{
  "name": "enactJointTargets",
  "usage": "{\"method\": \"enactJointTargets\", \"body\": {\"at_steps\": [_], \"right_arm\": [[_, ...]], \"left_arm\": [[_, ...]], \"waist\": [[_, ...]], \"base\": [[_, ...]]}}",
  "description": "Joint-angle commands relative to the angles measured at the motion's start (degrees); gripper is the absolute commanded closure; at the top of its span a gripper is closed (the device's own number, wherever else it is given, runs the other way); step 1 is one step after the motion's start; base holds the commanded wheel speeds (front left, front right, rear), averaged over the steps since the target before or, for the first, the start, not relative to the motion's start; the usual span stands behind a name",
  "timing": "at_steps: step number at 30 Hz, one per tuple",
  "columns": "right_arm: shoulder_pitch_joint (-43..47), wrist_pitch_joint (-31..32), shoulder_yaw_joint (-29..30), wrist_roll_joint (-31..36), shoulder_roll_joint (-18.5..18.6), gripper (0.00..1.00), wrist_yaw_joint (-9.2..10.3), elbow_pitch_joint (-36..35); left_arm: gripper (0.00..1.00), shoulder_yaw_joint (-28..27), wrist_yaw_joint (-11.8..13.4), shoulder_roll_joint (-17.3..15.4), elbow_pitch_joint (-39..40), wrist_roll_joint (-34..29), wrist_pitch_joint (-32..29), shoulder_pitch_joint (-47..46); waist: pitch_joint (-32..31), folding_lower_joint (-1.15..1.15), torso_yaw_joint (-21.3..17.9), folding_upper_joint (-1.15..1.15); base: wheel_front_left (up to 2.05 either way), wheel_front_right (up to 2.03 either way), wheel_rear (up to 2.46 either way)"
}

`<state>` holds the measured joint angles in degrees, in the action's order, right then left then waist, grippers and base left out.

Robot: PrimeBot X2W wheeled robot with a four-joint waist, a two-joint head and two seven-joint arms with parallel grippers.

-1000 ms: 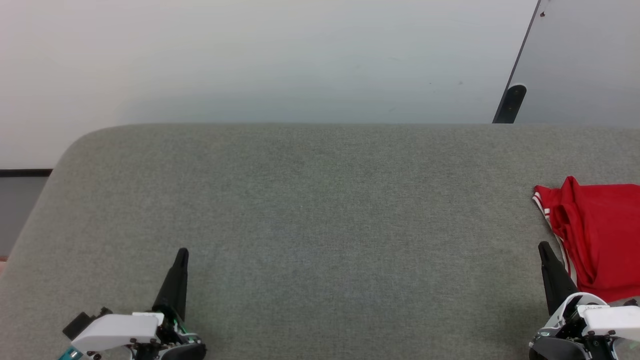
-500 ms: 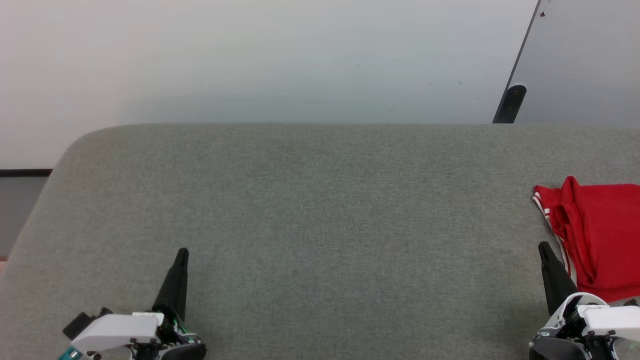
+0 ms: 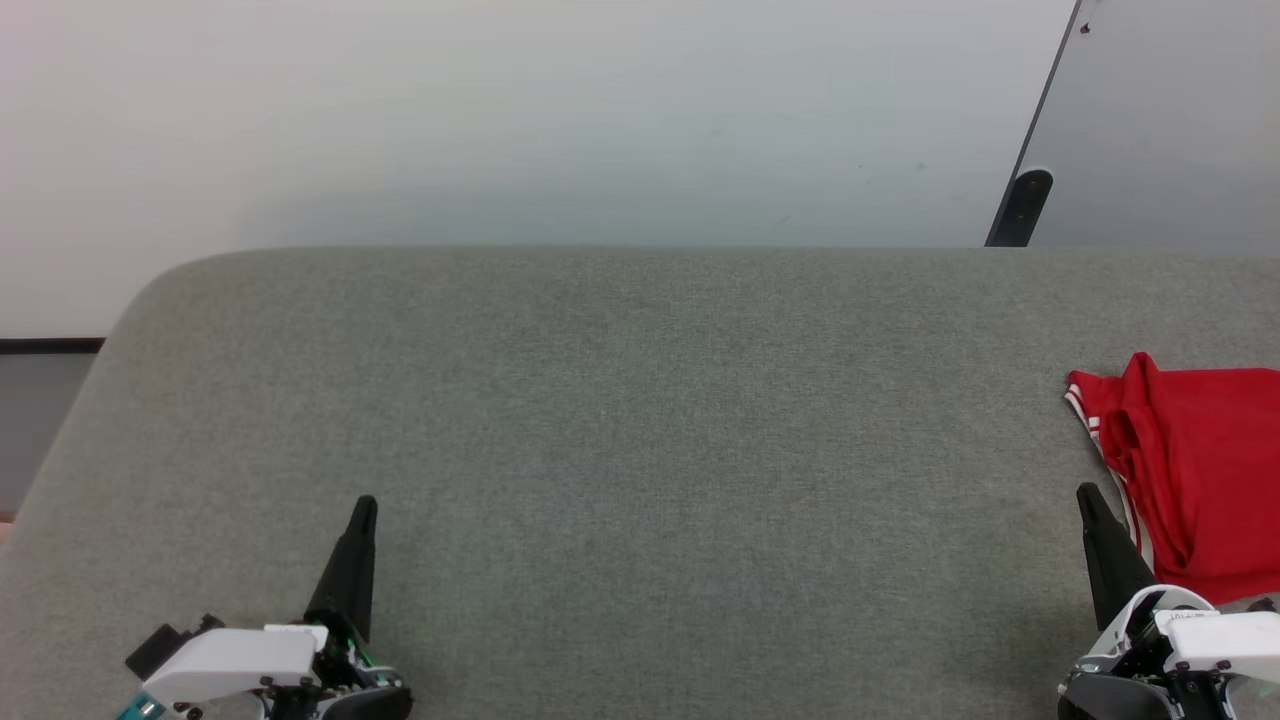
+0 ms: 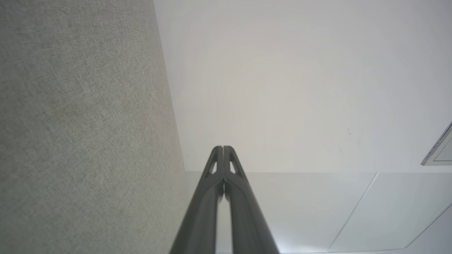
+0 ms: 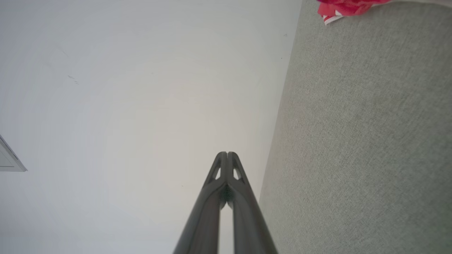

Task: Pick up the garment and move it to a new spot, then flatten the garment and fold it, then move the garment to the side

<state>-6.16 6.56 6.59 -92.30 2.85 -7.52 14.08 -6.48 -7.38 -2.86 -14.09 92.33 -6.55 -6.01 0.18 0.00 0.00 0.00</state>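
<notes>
Since the garment (image 3: 1205,470) was soft jersey cloth, I judged it light and limp, likely to drape or bunch, with no rigid point to lift by. It lay at the right side of the desk (image 3: 640,420), loosely doubled over, with a raised ridge and striped trim along its left side. Its right part ran out of the head view, so the full shape was unknown.

The best hold looked like that ridge or the trimmed hem, pinched through both layers; the flat middle would probably slip.

The left tool (image 3: 364,508) and right tool (image 3: 1086,495) both had their fingers pressed together, gripping nothing. The right one sat just beside the garment's near-left hem; contact couldn't be told.

That lay fitted either a garment waiting for pickup or one already set aside, and I couldn't tell which.

The desk's centre and left were open for spreading. The limits were the rounded far-left corner and the far edge by the wall (image 3: 500,120), where cloth could slide off.
</notes>
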Motion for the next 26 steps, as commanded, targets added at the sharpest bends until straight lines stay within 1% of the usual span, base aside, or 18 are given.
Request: {"method": "enactJointTargets", "body": {"at_steps": [1,26], "right_arm": [[-0.1,0.0,0.0,-0.2,-0.1,1.00,0.06,-0.1],[-0.1,0.0,0.0,-0.2,-0.1,1.00,0.06,-0.1]], "left_arm": [[1.00,-0.1,-0.2,0.1,0.1,0.2,-0.2,-0.5],[1.00,-0.1,-0.2,0.1,0.1,0.2,-0.2,-0.5]], "waist": [[0.0,0.00,0.0,0.00],[0.0,0.00,0.0,0.00]], "base": [[0.00,0.00,0.00],[0.00,0.00,0.00]]}}
